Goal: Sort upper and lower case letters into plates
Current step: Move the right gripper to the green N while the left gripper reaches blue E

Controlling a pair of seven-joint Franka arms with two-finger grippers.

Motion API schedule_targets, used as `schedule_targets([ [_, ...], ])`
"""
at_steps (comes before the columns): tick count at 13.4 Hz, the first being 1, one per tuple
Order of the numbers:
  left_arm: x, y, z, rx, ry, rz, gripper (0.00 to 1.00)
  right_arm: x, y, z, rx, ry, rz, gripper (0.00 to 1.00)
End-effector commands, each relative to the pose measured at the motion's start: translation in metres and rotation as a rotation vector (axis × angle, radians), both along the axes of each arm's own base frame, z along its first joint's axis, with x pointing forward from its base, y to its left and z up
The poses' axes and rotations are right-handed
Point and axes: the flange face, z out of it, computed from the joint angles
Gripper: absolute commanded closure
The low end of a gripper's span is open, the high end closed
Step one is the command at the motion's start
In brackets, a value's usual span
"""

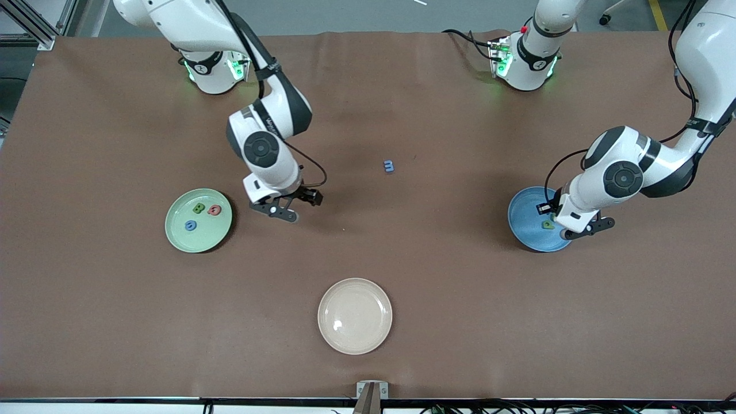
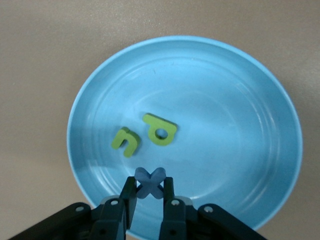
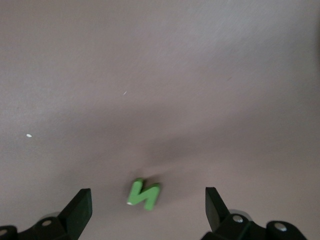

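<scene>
No brand or label readable anywhere; only the toy letters carry shapes. On the open cloth near the table's middle: a blue letter (image 1: 389,166), apparently an m lying on its side.

In the pale green plate (image 1: 177,233), toward the right arm's end: a green letter (image 1: 199,208), a pink-red letter (image 1: 214,210) and a blue letter (image 1: 190,225), too small to read.

Partly hidden in the front view by the left gripper (image 2: 149,192): the blue plate (image 2: 235,115), holding a green n (image 2: 126,141) and a green p (image 2: 160,130).

Left gripper over that plate, jaws clamped on a blue x (image 2: 150,181).

Right gripper (image 3: 148,216) over bare cloth beside the green plate, jaws spread wide, nothing held, a green N (image 3: 143,194) lying under the gap.

Cream-beige plate (image 1: 355,341) nearest the front camera.
</scene>
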Motion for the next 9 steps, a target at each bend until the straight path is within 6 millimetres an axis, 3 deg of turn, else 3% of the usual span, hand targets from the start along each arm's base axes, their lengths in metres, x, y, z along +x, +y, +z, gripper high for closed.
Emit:
schedule_targets([
  [1,-0.004,0.002,-0.014,-0.010,-0.013,-0.033,0.89,-0.003,0.002,-0.019,-0.008,-0.009,-0.094,0.00],
  [6,-0.012,0.006,-0.030,-0.011,0.011,-0.035,0.84,-0.015,0.006,-0.032,-0.022,-0.004,-0.190,0.03],
  [7,-0.011,0.006,-0.029,-0.008,0.010,-0.037,0.69,-0.014,0.005,-0.032,-0.020,-0.010,-0.238,0.04],
  [8,-0.010,0.006,-0.027,-0.005,0.006,-0.039,0.28,-0.017,0.004,-0.036,-0.021,-0.016,-0.288,0.06],
  [9,-0.009,0.004,-0.022,0.000,-0.003,-0.040,0.04,-0.019,0.004,-0.038,-0.018,-0.024,-0.339,0.07],
])
